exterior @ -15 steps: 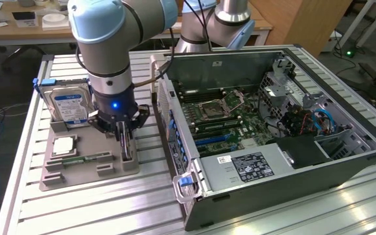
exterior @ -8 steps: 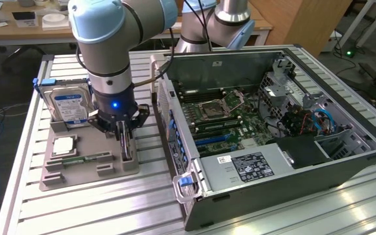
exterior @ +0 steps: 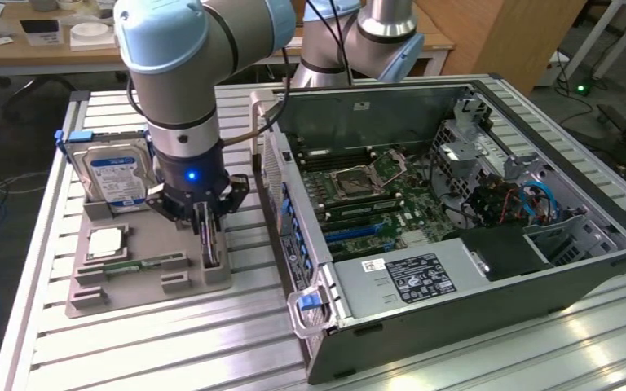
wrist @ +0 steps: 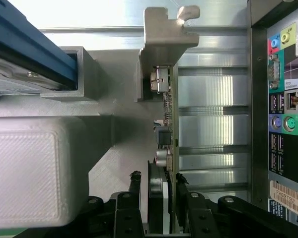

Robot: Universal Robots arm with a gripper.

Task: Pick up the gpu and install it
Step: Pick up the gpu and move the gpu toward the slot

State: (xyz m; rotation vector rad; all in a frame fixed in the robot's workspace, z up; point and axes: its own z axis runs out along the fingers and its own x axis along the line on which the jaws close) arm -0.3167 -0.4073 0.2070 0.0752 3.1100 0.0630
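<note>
Going from the exterior view's left: slatted metal table (exterior: 160,350) with a grey fixture tray (exterior: 182,283) on it. In the tray: hard drive (exterior: 117,175) standing upright at the far end, square chip (exterior: 107,243) nearer, green memory stick (exterior: 139,265) standing on its long edge just beside that. At the tray's right edge: gpu (exterior: 213,254), standing on its long edge in its slot, not lifted. Gripper (exterior: 206,224) straight above it, pointing down, fingers reaching down either side of the card. Further right: narrow strip of bare table, then the open pc case (exterior: 487,281) lying on its side, motherboard (exterior: 378,191) exposed, rear panel facing the tray. Tight on that side; open room above the card and over the case's open face. From the wrist view, detail the exterior view lacks: gpu (wrist: 172,124) edge-on, silvery bracket (wrist: 164,44) at the end away from the gripper (wrist: 159,181), black fan (wrist: 156,201) between the fingers (wrist: 135,196). Fingers clamped on the card: one pad on the fan side; other pad on the board's bare face. Also there: tray floor (wrist: 114,163), table slats (wrist: 213,94) between card and case, port panel (wrist: 283,114) of the case running parallel to the card.
</note>
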